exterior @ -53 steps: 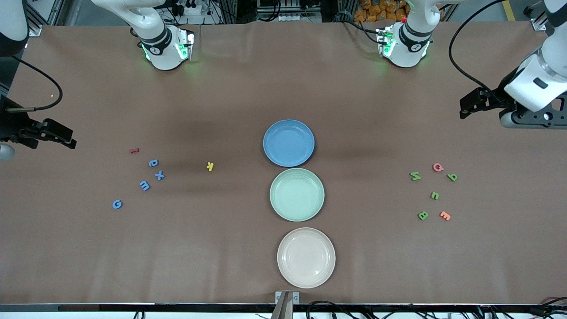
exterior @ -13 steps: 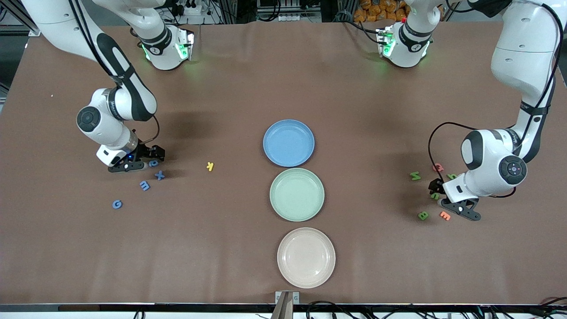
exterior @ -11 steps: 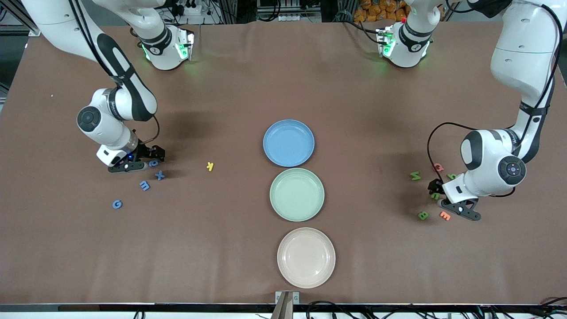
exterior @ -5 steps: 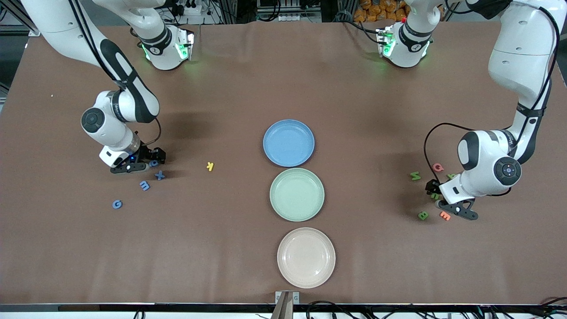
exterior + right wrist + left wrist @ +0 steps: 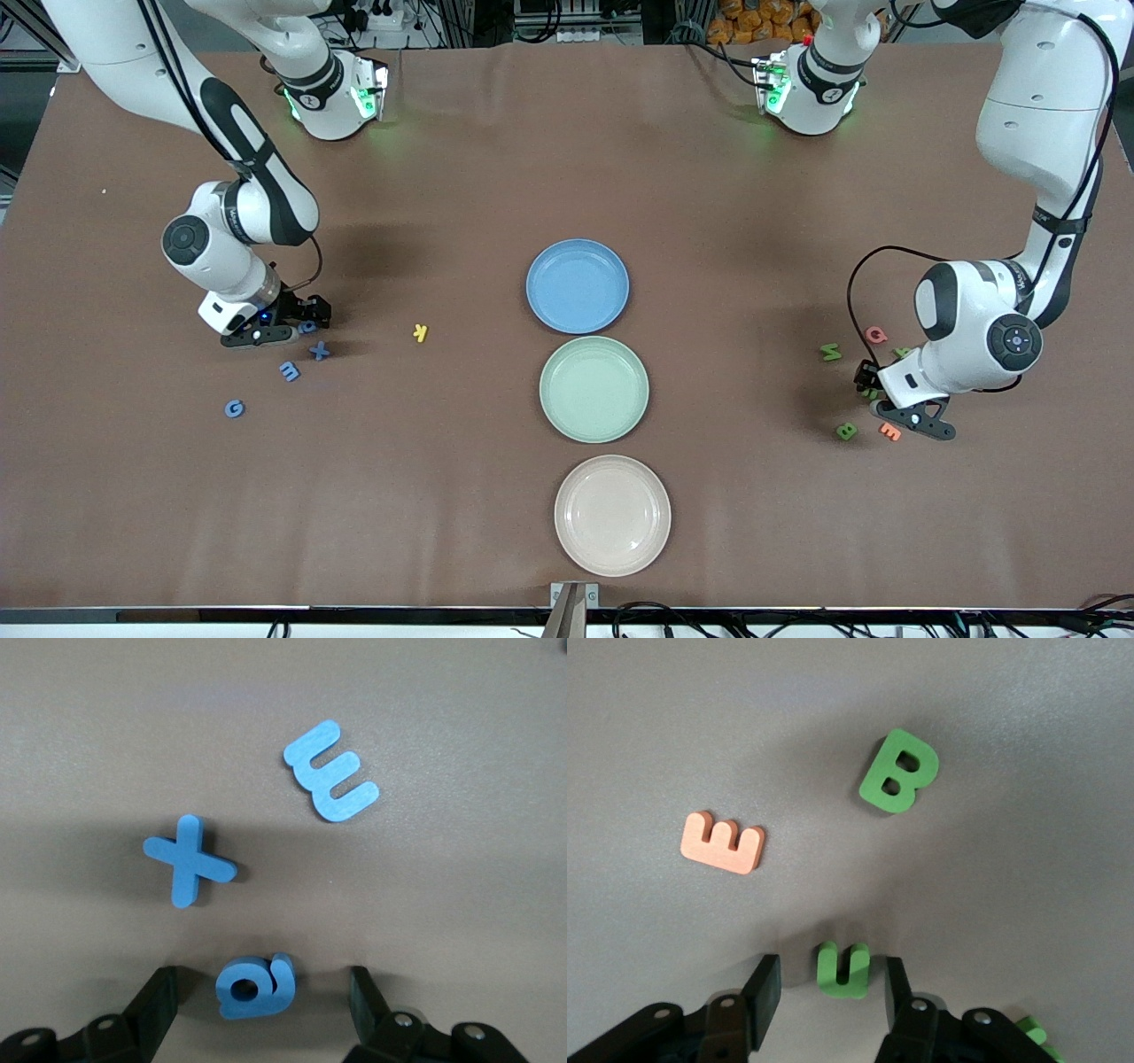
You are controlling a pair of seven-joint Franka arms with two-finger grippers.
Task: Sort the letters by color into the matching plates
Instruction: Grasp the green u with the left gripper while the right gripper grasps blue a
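Front view: my left hand (image 5: 873,390) is low on the tabletop (image 5: 443,496) among the green letters, my right hand (image 5: 288,323) low among the blue ones. Round blue plate (image 5: 578,285), pale mint green plate (image 5: 594,389) and pale beige plate (image 5: 612,515) sit empty mid-table, between my hands.

Left wrist view: fingers (image 5: 764,988) apart, straddling the small chunky green foam letter U (image 5: 842,970), not clamped yet; meant for the mint plate.

Right wrist view: fingers (image 5: 159,997) wide apart around the small blue foam letter a (image 5: 252,985), lined up for the blue plate.
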